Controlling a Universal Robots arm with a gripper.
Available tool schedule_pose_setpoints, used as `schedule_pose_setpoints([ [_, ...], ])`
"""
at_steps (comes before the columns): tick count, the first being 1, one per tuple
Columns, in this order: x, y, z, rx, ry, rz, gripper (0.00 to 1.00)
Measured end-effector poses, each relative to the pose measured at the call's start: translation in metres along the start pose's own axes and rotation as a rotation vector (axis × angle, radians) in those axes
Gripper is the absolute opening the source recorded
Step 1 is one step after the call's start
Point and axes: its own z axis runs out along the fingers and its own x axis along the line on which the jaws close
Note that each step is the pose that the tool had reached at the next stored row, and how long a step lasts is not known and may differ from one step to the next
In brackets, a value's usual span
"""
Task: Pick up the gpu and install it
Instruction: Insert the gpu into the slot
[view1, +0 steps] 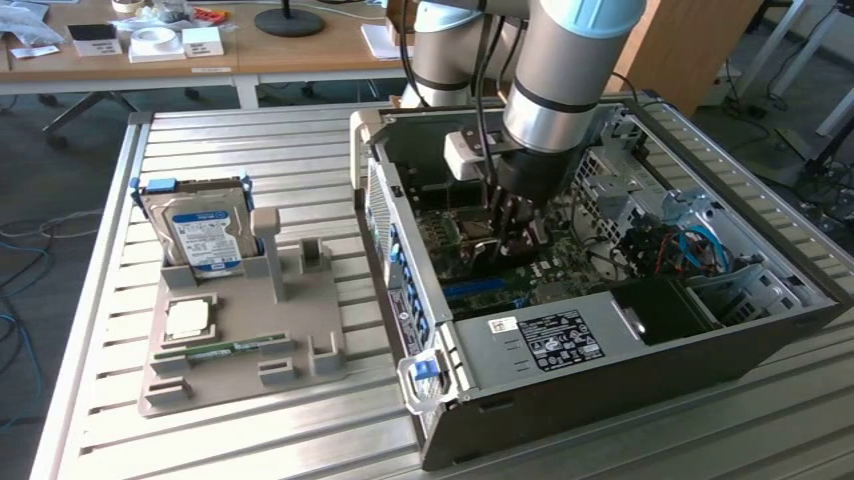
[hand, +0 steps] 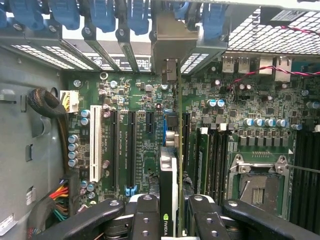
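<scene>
Alignment is why I have the black two-fingered claw (hand: 173, 212) clenched on the thin dark green-edged gpu (hand: 168, 170), edge-down along the slots of the green motherboard (hand: 142, 170), inside the open grey metal case (view1: 641, 380) right of centre in the exterior view.

Ribbed bare-metal table (view1: 240, 150), dull sheen; matt dark-grey metal case (view1: 601, 385); matt beige plastic holder (view1: 254, 305); gpu (hand: 169, 190) green board, glossy black face; end effector (hand: 175, 220) matt black.

NVIDIA on the gpu (hand: 168, 186)
</scene>
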Motion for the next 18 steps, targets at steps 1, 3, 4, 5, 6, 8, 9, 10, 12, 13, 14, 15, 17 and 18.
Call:
schedule_pose_setpoints([
  [1,0.0,0.0004,0.0005,-0.0001,0.0001,0.0,0.27],
  [3,0.0001,0.0014,0.0009,-0.0002,0.0006,0.0,0.27],
  [4,0.0001,0.0018,0.0011,-0.0003,0.0005,0.001,0.27],
  [5,0.0001,0.0018,0.0013,-0.0003,0.0005,0.0,0.27],
  [6,0.0,0.0018,0.0019,-0.0001,0.0001,0.0,0.27],
  [8,0.0001,0.0019,0.0028,-0.0002,0.0003,0.001,0.27],
  [9,0.0002,0.0019,0.0032,-0.0002,0.0004,0.001,0.27],
  [10,0.0002,0.0019,0.0036,-0.0002,0.0004,0.002,0.27],
  [12,0.0002,0.0019,0.0044,-0.0001,0.0005,0.006,0.27],
  [13,0.0003,0.0019,0.0046,0.0,0.0006,0.009,0.27],
  [14,0.0004,0.002,0.0049,0.0001,0.0006,0.012,0.27],
  [15,0.0005,0.002,0.0052,0.0003,0.0004,0.017,0.27],
  [17,0.0007,0.002,0.0056,0.0005,0.0003,0.02,0.27],
  [18,0.0008,0.002,0.0059,0.0005,0.0003,0.021,0.27],
])
